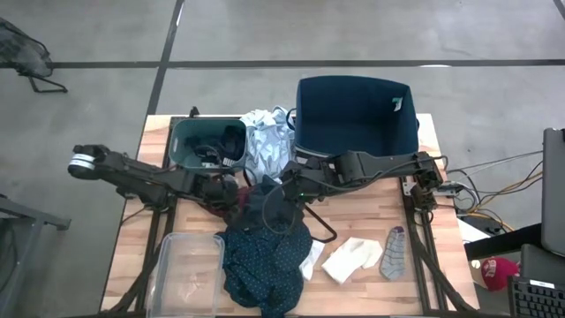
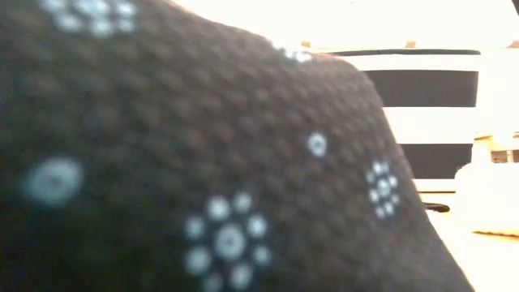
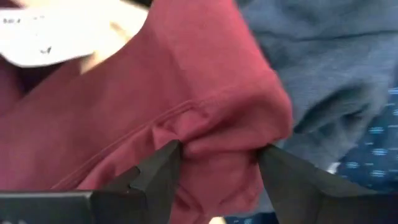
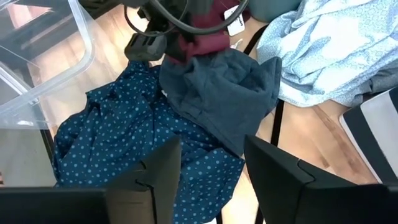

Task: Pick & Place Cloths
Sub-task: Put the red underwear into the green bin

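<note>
Maroon garment (image 3: 205,112), mid-worktop (image 1: 371,221) beside the dotted shirt (image 4: 124,137): fold between closing left tool (image 3: 217,155) fingers, best lifted straight up so nothing underneath is dragged; right tool (image 4: 211,168) held open above.

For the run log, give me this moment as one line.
left tool: closing on maroon cloth | right tool: open above navy dotted cloth | bins: untouched
</note>
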